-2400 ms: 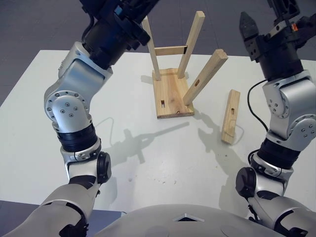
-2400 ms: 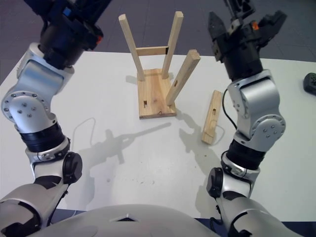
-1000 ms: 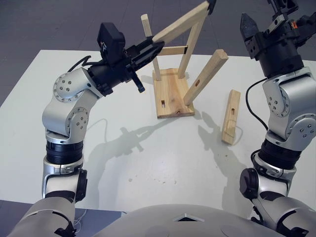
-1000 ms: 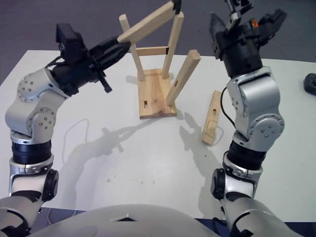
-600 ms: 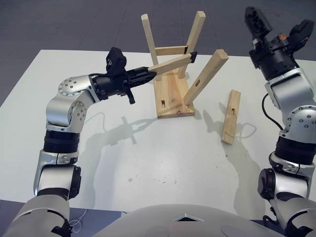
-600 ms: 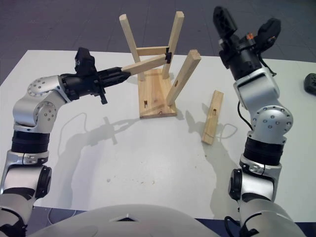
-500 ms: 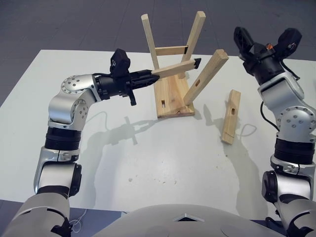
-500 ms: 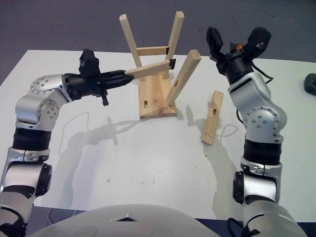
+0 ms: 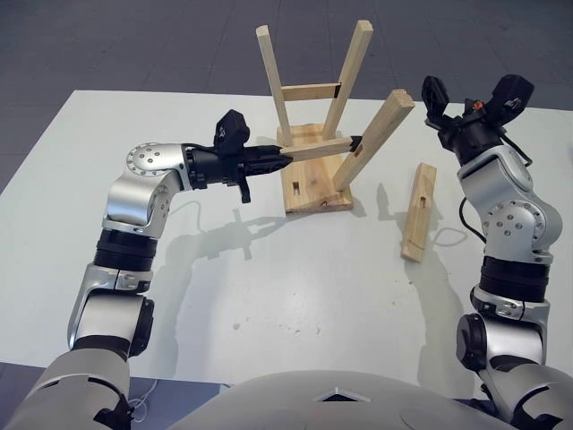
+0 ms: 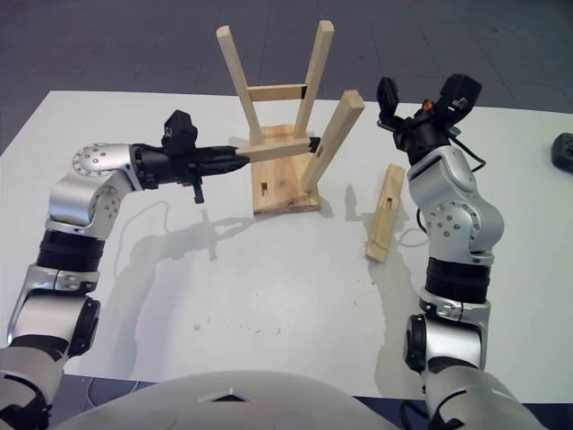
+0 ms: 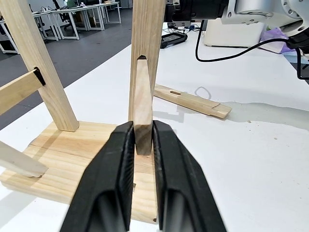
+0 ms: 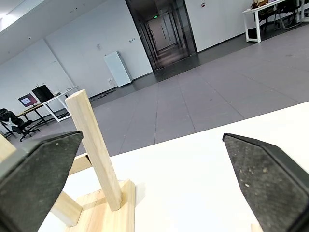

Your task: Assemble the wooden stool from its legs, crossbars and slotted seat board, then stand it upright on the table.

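Upside-down seat board (image 9: 313, 175) sits upper centre on the table (image 9: 269, 296), rear legs (image 9: 274, 85) upright, a third leg (image 9: 374, 134) tilted at its right. Left gripper (image 9: 283, 155) clenches a crossbar (image 9: 320, 148), tip apparently entering that leg's slot. Spare leg (image 9: 417, 210) lies flat at right. Right gripper (image 9: 472, 97) hovers spread wide, upper right.

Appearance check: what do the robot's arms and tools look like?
The left arm and right arm have silver-grey rounded shells, round screw-dotted joint caps and black segments between. The left tool and right tool are black, each with two thick tapering fingers. A thin black cable loops beside the right arm; a small orange mark sits near the right tool.
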Robot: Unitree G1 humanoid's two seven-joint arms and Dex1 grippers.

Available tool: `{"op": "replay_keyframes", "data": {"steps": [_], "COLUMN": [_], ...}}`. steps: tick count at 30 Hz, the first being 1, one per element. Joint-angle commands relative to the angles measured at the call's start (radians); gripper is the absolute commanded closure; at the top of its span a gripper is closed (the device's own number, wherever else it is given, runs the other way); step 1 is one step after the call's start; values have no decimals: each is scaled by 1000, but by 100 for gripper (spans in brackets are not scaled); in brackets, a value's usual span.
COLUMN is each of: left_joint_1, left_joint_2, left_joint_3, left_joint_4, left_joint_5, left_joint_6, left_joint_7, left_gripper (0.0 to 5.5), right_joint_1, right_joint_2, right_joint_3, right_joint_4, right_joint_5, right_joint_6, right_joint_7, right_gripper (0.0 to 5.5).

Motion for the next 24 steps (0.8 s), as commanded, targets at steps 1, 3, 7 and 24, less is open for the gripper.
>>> {"op": "replay_keyframes", "data": {"steps": [1, 3, 7, 24], "left_joint_1": [-27, -25, -24, 27], "left_joint_2": [-14, -16, -21, -19], "left_joint_3": [-4, -3, 0, -7], "left_joint_4": [36, 42, 49, 19], "left_joint_5": [32, 34, 42, 56], "left_joint_6": [-38, -43, -46, -45], "left_joint_7": [-1, -1, -6, -17], "left_gripper": [507, 507, 507, 507], "right_joint_1": [-1, 0, -1, -22], "right_joint_2": [20, 26, 41, 81], "right_joint_3": [-28, -32, -49, -86], "right_joint_4": [-17, -18, -22, -14], "right_joint_5": [-22, -32, -44, -91], "right_joint_6": [26, 32, 46, 81], "right_joint_7": [11, 15, 20, 42], "right_gripper": [10, 10, 10, 10]}}
